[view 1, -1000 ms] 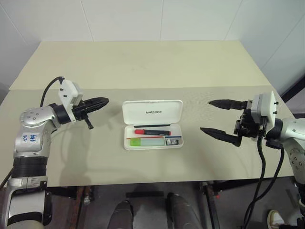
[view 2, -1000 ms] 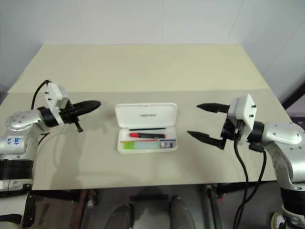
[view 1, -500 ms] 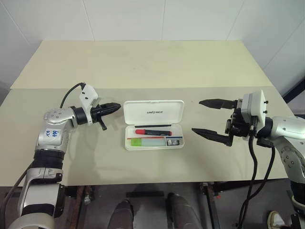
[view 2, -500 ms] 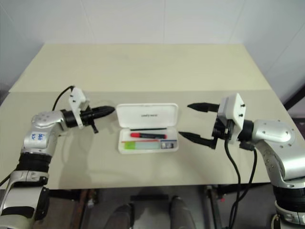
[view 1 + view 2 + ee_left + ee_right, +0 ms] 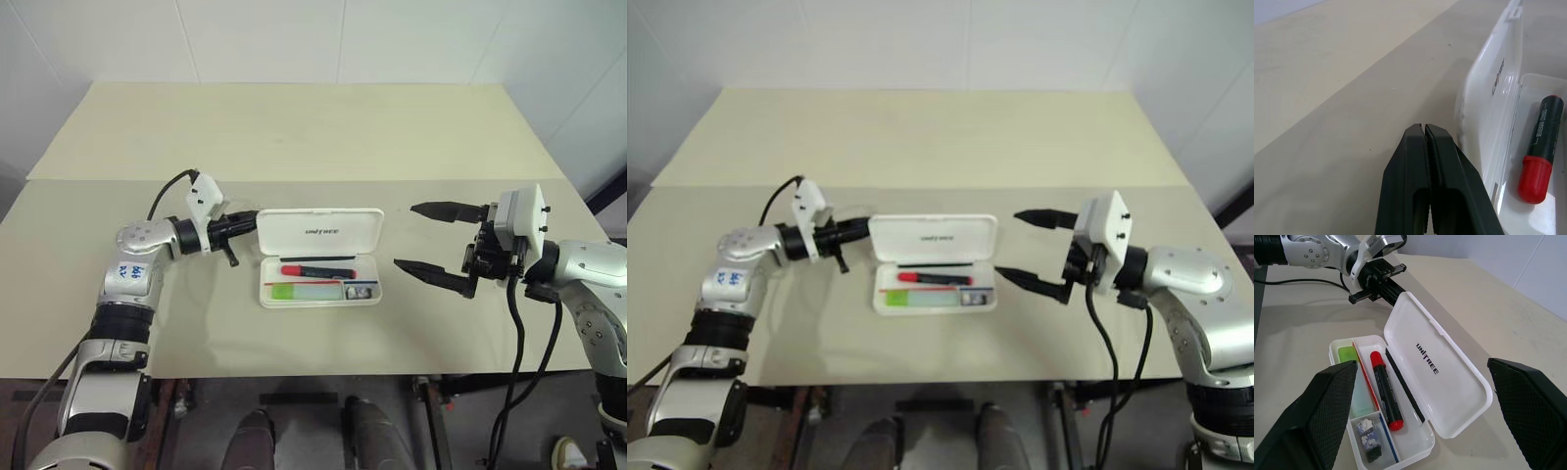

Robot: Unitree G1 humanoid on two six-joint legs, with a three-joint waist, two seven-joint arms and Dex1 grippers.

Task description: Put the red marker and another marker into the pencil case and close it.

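The pencil case [image 5: 320, 257] lies open at the centre of the left eye view on the counter [image 5: 294, 127], lid tipped back toward the upper part of the frame, and both markers already sit in its tray: the red marker [image 5: 315, 269] in the upper lane, the green marker [image 5: 304, 291] below it. What remains, as I judge it, is closing the lid. The left pincer [image 5: 249, 220], fingers pressed shut and holding nothing, sits just beside the lid's left corner, left of centre; in the left wrist view its tip [image 5: 1424, 128] is close against the lid's outer face. The risk is that a push from this end, low on the lid, slides or spins the light case across the smooth counter instead of folding the hinge, or skids off the rounded corner. The right pincer [image 5: 438, 240], jaws spread wide and empty at the right of the frame, stands apart from the case and gives it no brace, which makes sliding likelier. The red marker lies a little askew, so it could catch the lid if the case jolts. Count: one case, one red marker, one green marker, one small grey piece [image 5: 358, 291] in the tray's lower right cell, two pincers
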